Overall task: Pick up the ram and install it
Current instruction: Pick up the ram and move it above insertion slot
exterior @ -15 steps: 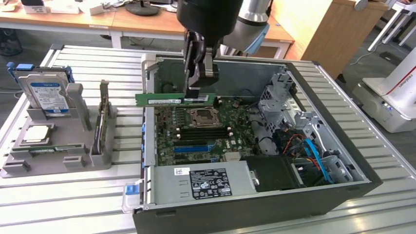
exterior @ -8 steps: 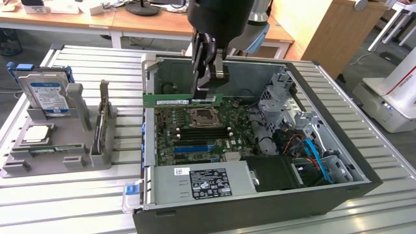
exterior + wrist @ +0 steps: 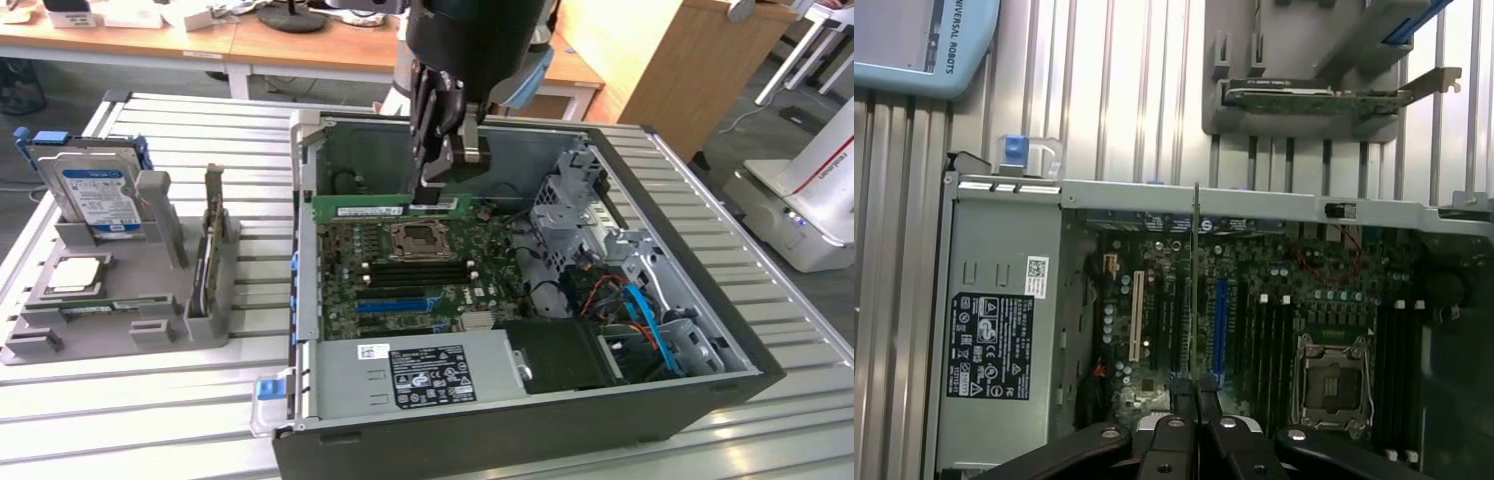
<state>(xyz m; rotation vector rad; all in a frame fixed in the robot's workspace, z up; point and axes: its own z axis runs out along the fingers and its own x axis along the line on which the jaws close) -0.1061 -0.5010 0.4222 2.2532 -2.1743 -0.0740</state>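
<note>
**Current state.** The hand (image 3: 439, 192) is closed narrow on the ram (image 3: 387, 208), gripping the stick by its upper edge near one end. The ram hangs inside the open computer case (image 3: 534, 440), level and on edge, above the motherboard (image 3: 400, 295) and well away from the case's far wall. It is clear of the board and not seated in any slot. In the wrist view the ram (image 3: 1196, 270) appears edge-on as a thin line running away from the hand (image 3: 1194, 392).

**Step in hand.** Pick-up is complete. The work stands at carrying the ram to its slot; installation is not yet done.

**Alignment.** The black memory slots (image 3: 407, 268) lie beside the processor socket (image 3: 414, 238). The ram's long axis appears parallel to them. Whether it is directly above an open slot cannot be told from either view.

**What seating calls for.**
- The lower edge of the stick square over one open slot along its full length.
- The stick upright, not leaning.
- Straight, even pressure; a grip near one end may tip the far end.

**Other items.** The hard drive (image 3: 94, 190) stands in the gray holder (image 3: 207, 325) on the tabletop (image 3: 134, 420), well apart from the case.
</note>
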